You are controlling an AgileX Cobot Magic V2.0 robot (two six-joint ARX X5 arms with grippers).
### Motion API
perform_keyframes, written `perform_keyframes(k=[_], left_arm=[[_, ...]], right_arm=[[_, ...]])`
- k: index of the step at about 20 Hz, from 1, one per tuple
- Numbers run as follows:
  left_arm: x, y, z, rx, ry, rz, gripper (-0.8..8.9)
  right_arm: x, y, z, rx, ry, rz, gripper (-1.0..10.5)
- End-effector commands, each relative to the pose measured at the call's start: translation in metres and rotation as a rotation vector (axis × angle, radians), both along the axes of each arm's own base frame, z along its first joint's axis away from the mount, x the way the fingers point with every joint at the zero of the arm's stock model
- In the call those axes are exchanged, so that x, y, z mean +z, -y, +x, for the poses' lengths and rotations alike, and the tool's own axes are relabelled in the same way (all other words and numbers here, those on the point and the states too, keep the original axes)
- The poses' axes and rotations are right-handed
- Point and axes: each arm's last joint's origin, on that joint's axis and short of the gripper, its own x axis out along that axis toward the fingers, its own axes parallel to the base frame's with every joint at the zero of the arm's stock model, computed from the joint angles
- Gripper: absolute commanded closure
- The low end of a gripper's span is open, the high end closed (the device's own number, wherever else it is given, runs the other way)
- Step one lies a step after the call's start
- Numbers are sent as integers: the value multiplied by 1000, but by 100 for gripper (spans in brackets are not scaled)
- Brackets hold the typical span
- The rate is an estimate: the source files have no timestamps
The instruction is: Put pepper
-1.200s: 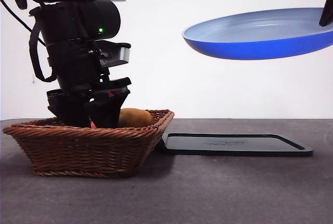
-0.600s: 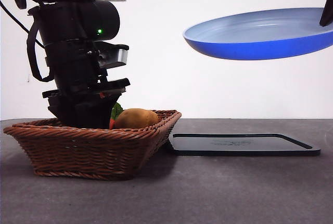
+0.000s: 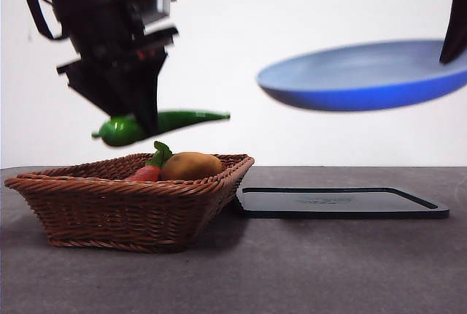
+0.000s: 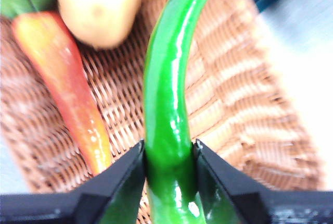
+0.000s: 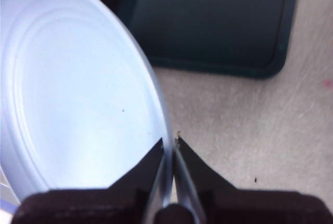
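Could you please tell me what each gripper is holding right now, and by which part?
The left gripper clamps the pepper near its thick end, above the basket. The right gripper pinches the blue plate by its rim.

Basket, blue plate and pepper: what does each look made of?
Basket: woven wicker or rattan, brown, with a visible braided weave.
Blue plate: smooth and thin-rimmed, likely plastic or enamelled; can't tell which.
Pepper: very glossy, uniform green with hard highlights, possibly a plastic replica.

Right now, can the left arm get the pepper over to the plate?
Probably yes. The left gripper holds the pepper clear above the basket, and the plate, held up by the right gripper, has nothing between it and the pepper.
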Motion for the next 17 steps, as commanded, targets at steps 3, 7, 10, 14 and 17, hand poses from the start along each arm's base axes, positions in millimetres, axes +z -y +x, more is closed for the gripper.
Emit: perform_keyframes(k=[3, 7, 10, 14, 17], left_arm=[[31, 10, -18, -71, 49, -125, 688], [31, 31, -31, -163, 39, -152, 688], [34, 49, -41, -232, 76, -177, 688], [31, 59, -47, -265, 75, -163, 688], [22, 61, -43, -236, 79, -94, 688]], right_arm=[[-26, -5, 32, -36, -110, 30, 941], [-45, -28, 46, 13, -183, 105, 941], [-49, -50, 46, 62, -186, 112, 941], [-48, -69, 41, 115, -181, 117, 941], [-48, -74, 39, 129, -185, 117, 941]])
